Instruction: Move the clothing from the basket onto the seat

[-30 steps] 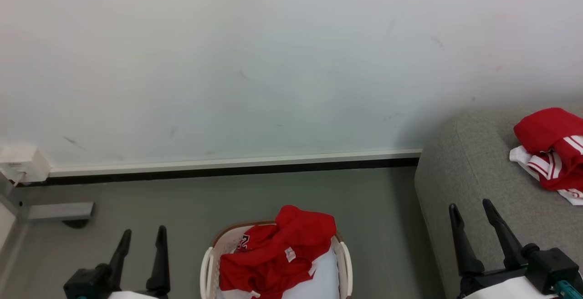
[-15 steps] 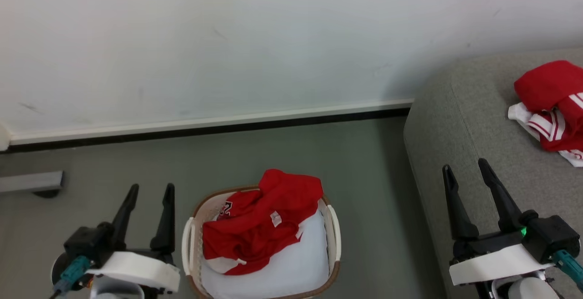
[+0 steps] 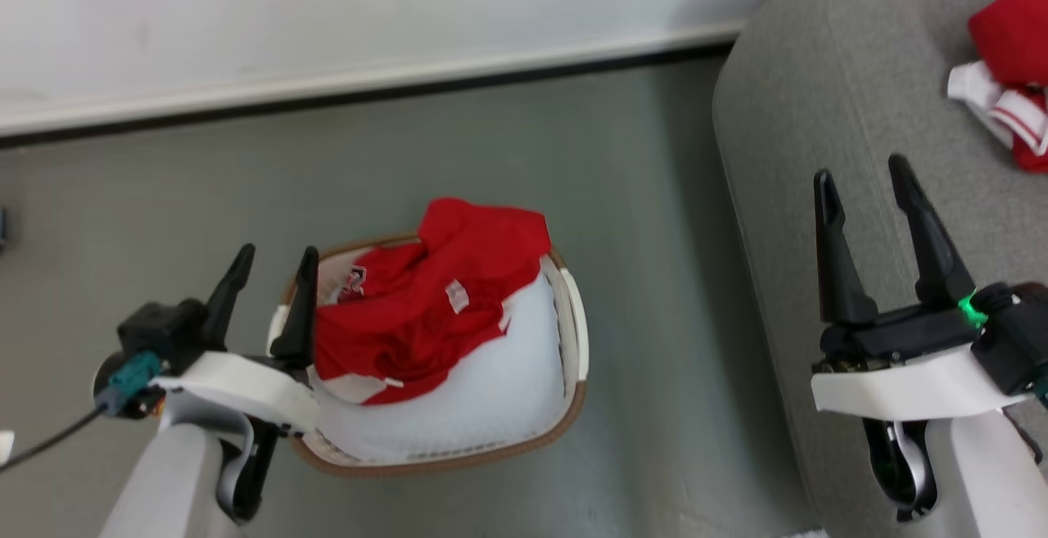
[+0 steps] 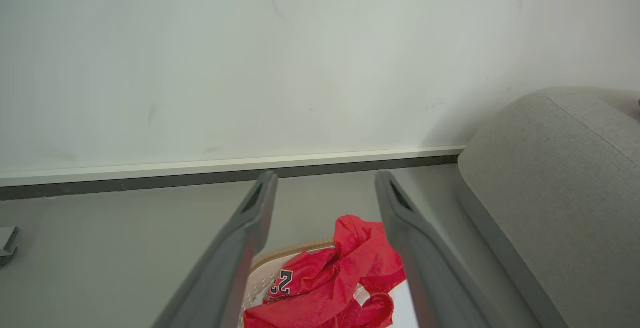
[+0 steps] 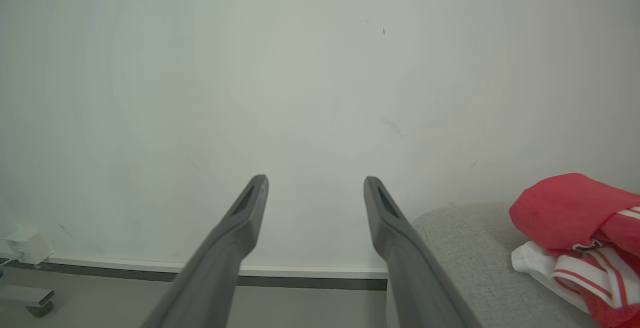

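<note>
**Hovering by the basket, with several ways to fumble it**

Both my hands stood wide and held nothing. My left hand (image 3: 277, 253) hung just beside the left rim of the basket (image 3: 458, 461), fingers pointing past it. My right hand (image 3: 861, 171) hovered over the near edge of the seat (image 3: 786, 112), well apart from the basket.

The red clothing (image 3: 426, 292) lay crumpled in the far half of the basket, one fold spilling over the far rim. Under it lay a pale sheet (image 3: 499, 382) lining the bottom. Another red-and-white garment (image 3: 1011, 47) lay on the seat at the right edge of my head view.

I judged the nearest risk to be the rim. My left hand sat so close to it that a straight drop could have struck the plastic and pushed or tipped the basket across the bare floor (image 3: 647, 235).

The sheet worried me next. A deep pinch could have caught it along with the red fabric and carried the wrong thing to the seat. A shallow pinch on one loose fold could have let the garment slide out over the floor between basket and seat.

I could not tell how many pieces were tangled in that heap. A trailing sleeve could have snagged the rim and dragged the basket along.
</note>
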Robot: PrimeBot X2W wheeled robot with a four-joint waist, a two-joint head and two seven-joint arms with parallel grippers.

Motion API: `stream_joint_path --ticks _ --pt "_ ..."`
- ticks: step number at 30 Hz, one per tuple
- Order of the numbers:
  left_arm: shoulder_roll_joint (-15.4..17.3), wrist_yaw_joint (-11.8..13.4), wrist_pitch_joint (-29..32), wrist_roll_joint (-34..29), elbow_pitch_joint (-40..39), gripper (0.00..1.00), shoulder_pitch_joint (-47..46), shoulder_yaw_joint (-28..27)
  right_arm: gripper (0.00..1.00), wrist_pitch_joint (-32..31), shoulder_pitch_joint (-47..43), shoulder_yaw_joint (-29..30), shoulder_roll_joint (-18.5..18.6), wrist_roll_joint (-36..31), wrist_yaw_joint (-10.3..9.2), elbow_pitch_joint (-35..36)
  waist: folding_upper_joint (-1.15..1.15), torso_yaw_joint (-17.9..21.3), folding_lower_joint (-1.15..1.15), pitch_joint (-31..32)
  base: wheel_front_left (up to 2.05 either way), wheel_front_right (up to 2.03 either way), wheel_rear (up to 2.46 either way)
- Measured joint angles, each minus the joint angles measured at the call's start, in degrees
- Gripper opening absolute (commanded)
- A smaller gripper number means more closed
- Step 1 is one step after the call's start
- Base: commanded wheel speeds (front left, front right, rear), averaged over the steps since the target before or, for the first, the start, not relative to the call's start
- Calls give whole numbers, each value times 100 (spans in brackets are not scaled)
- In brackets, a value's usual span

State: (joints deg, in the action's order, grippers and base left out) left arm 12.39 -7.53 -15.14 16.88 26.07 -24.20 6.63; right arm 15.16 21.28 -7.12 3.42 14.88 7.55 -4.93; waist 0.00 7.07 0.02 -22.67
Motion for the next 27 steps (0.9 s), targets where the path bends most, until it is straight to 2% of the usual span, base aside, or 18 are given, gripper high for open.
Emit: stream_joint_path --ticks 3,7,16,27 --pt "180 0 -1 162 366 100 -309 343 100 0 165 20 -21 -62 0 122 0 75 0 -324 0 0 0" --pt "444 0 0 407 953 100 -703 1100 100 0 311 54 -38 -75 0 252 0 200 0 -731 0 0 0" --pt "960 -1 0 1011 1961 100 -1530 2287 100 0 482 36 -44 214 0 525 0 544 0 -1514 0 0 0" --pt "1393 -1 0 1519 2816 100 -2497 3370 100 0 580 -3 -43 488 0 750 0 978 -1 -2302 0 0 0"
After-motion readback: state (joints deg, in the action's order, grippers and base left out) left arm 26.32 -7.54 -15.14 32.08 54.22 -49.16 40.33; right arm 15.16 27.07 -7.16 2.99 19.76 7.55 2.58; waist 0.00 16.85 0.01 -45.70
